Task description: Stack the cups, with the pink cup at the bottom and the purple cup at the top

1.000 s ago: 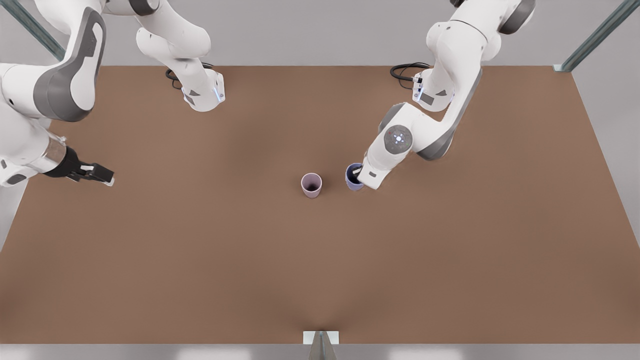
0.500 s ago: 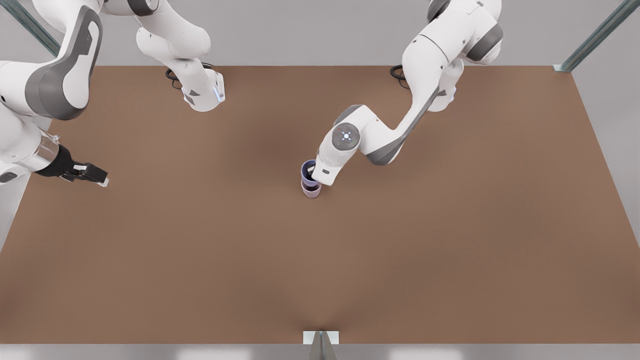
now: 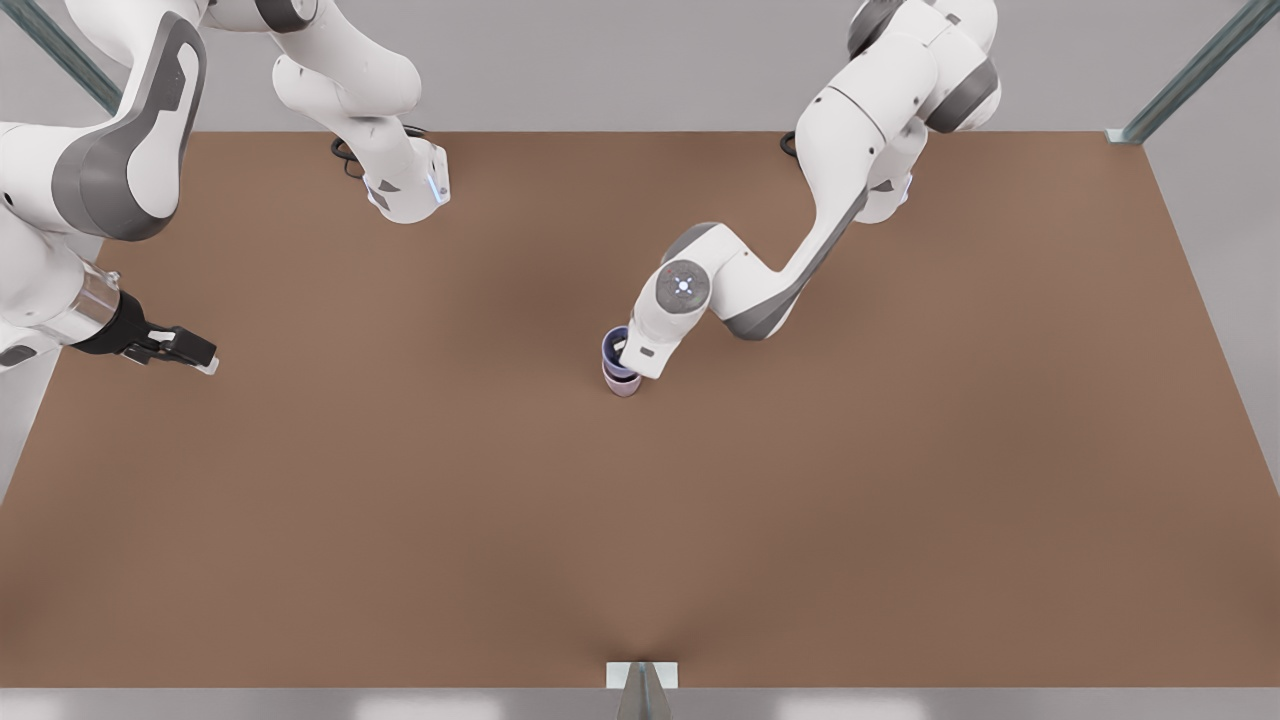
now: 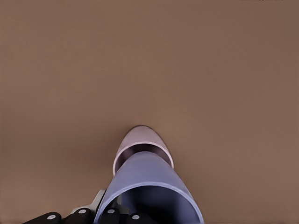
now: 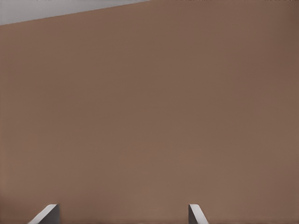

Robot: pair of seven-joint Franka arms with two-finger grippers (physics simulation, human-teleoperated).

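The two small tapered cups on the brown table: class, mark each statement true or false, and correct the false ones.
1. The bluish purple tapered cup sits in the mouth of the pale pink tapered cup. True.
2. The left pincer is shut on the purple cup's rim. True.
3. The right pincer is beside the cups. False: it waits near the front view's left edge of the brown table, far from them.
4. The right pincer's fingers are shut on the pink cup. False: they are open and hold nothing.
5. The pink cup lies on its side. False: it stands upright under the purple cup.
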